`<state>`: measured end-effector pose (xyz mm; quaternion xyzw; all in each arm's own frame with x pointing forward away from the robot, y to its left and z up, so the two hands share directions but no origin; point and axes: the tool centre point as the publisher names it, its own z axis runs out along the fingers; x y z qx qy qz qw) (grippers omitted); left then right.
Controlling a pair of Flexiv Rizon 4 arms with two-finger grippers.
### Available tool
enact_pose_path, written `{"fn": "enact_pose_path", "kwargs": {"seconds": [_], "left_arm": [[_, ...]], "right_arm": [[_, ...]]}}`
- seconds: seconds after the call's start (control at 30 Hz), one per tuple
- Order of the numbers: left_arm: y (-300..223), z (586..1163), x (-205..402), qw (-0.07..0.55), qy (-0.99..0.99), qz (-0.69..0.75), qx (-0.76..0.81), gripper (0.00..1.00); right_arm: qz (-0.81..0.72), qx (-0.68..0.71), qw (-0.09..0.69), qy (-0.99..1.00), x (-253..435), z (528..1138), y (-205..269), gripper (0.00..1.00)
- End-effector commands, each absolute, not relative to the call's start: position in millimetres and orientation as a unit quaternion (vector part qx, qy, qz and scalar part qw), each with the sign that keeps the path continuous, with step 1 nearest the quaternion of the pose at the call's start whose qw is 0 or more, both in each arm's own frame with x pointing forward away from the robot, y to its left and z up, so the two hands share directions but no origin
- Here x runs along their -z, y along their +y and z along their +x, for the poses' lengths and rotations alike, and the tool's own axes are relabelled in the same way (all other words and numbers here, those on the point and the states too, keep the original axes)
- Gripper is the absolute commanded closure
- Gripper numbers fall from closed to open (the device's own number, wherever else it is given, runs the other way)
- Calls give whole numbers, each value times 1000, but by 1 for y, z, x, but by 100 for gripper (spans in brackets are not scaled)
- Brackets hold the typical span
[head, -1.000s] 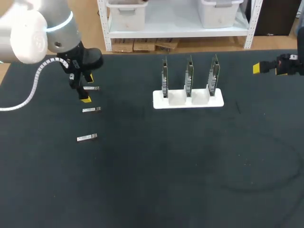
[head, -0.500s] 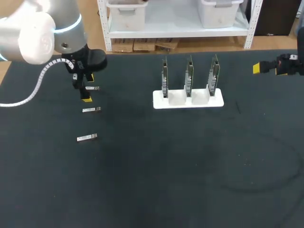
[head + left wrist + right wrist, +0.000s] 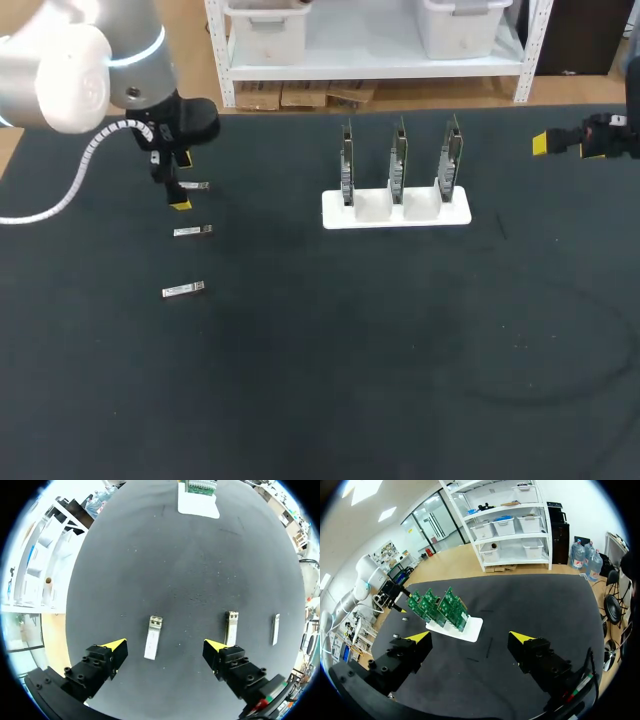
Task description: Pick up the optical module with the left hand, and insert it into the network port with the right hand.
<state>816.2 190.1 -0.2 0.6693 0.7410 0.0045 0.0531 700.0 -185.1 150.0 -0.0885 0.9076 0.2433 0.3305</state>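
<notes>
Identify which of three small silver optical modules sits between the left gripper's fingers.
The rearmost small silver module; the middle module and the nearest module lie outside the open left gripper.

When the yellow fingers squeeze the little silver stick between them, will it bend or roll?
Probably neither. The optical module looks like a straight metal bar, so it should stay stiff. It lies flat with boxy sides, so it likely won't roll. Being small and shiny, it might slip or twist in the left gripper.
</notes>
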Motion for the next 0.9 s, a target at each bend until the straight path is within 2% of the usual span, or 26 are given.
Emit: {"fn": "enact_pose_path", "kwargs": {"seconds": [0.03,0.9], "left_arm": [[189,824,2,49,742,669,-2,0],[196,821,23,35,750,661,14,0]], "right_arm": [[-88,-243,330,908,-150,700,-185,0],[-88,-243,330,908,-150,700,-185,0]]}}
